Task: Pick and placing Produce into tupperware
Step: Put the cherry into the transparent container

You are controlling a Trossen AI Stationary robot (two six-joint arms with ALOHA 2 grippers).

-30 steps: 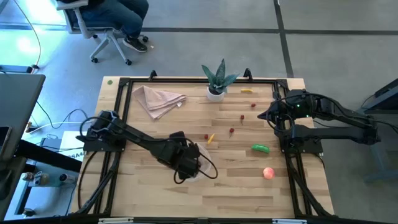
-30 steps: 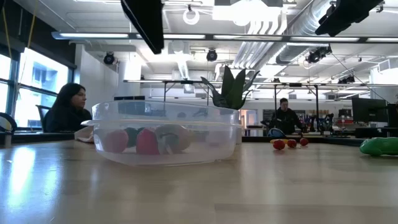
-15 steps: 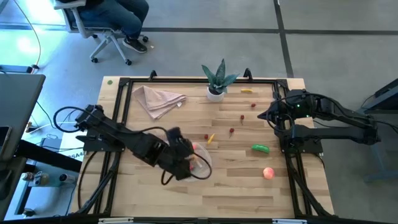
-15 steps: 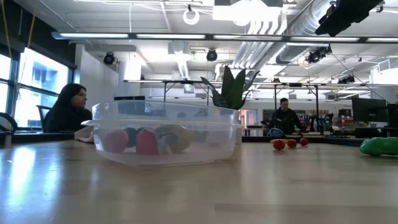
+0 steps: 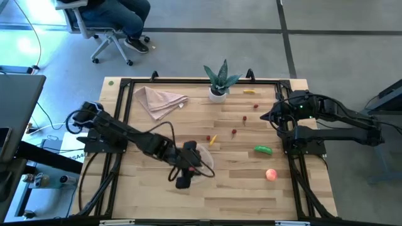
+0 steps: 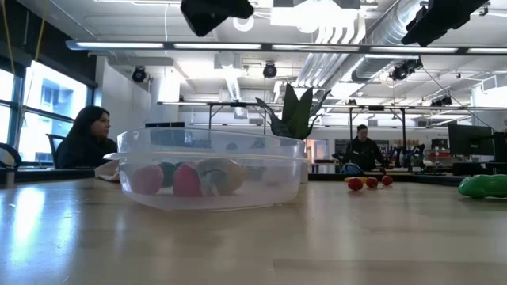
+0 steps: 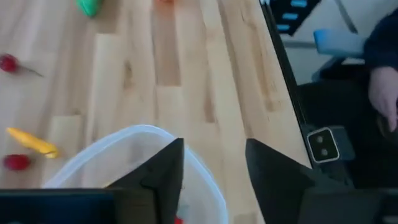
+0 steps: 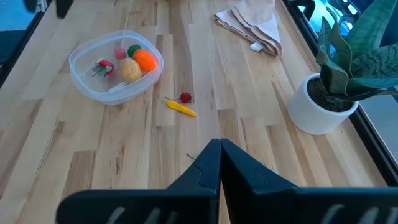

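While my left end effector [image 5: 183, 179] hangs over the tub [image 8: 115, 65] mid-bench [image 5: 232, 188], its fingers apart on nothing, the arm hides most of the tub from above. I make out red, orange, green and tan produce [image 8: 127, 60] inside. The cucumber [image 5: 262, 149] and peach [image 5: 271, 174] lie well apart on the bench. The right end effector [image 5: 267, 117] waits closed at the right edge; low view cuts it off

Apart from partly legible lettering on the white item by the bench's left edge, no legible text, label, brand, number or sign in any view. Otherwise nothing on the table, the arms, or in the room behind carries lettering that can be read.
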